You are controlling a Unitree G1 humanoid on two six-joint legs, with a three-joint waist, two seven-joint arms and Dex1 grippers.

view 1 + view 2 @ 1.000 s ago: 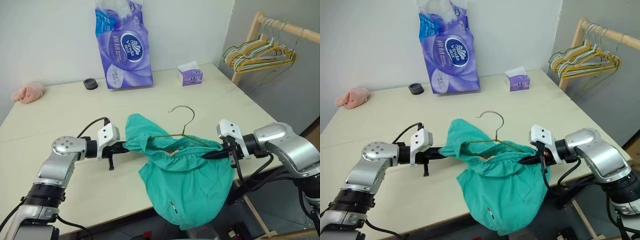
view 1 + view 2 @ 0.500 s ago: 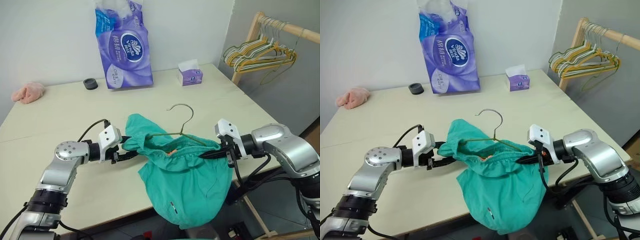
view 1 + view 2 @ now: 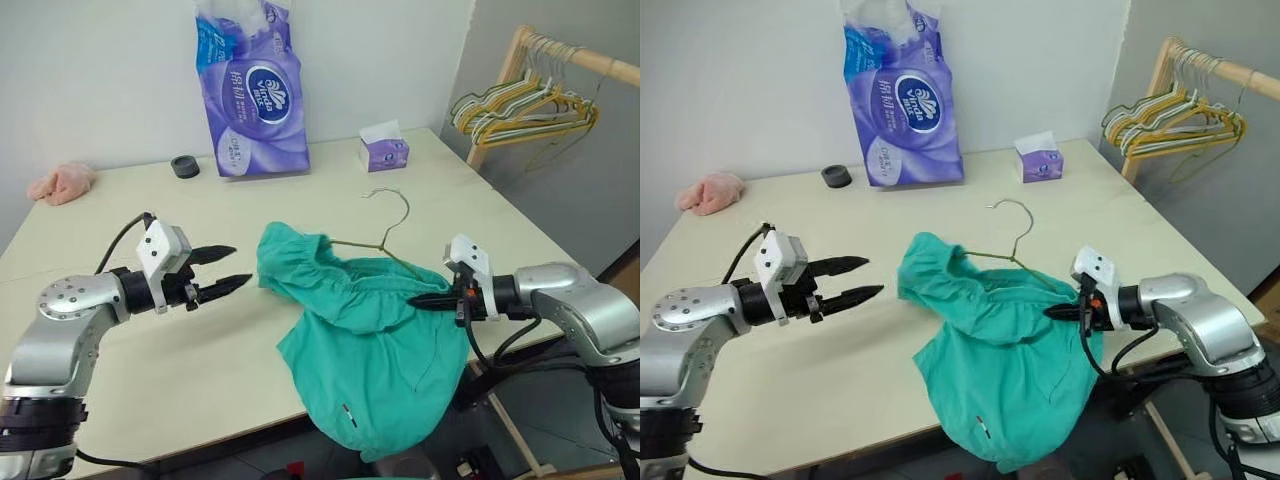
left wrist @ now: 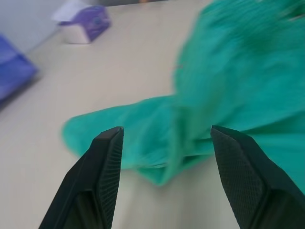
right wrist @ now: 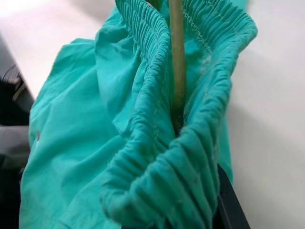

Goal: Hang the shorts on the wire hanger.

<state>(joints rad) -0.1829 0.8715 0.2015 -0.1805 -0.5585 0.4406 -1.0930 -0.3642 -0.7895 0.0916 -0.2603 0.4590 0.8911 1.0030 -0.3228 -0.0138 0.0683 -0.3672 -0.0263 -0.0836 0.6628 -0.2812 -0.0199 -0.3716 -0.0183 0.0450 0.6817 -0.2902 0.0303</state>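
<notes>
Your left gripper [image 3: 228,267] stands wide open and holds nothing, hovering over the table [image 3: 480,215] just short of the left end of the shorts [image 3: 370,350], with a clear gap between its fingertips [image 4: 116,131] and the cloth. Your right gripper [image 3: 418,300] is pinched shut on the right end of the gathered waistband, where the wire of the hanger [image 3: 385,238] runs in between the folds; in the right wrist view the green wire [image 5: 177,62] sits inside the elastic channel and disappears into the bunched cloth at the fingers. The shorts sit at the table's near edge, toward its right corner: the left part of the waistband is bunched on the tabletop, the right part is lifted by your right gripper, and one leg hangs down over the near edge. The hanger's hook stands up above the waistband, roughly mid-table, tilted to the right. Along the far edge stand a purple tissue pack [image 3: 250,85], a small tissue box [image 3: 384,150] and a black ring [image 3: 184,166], and a pink cloth [image 3: 62,183] lies at the far left corner. Beyond the right edge, a wooden rack [image 3: 560,60] carries more hangers [image 3: 520,105].
</notes>
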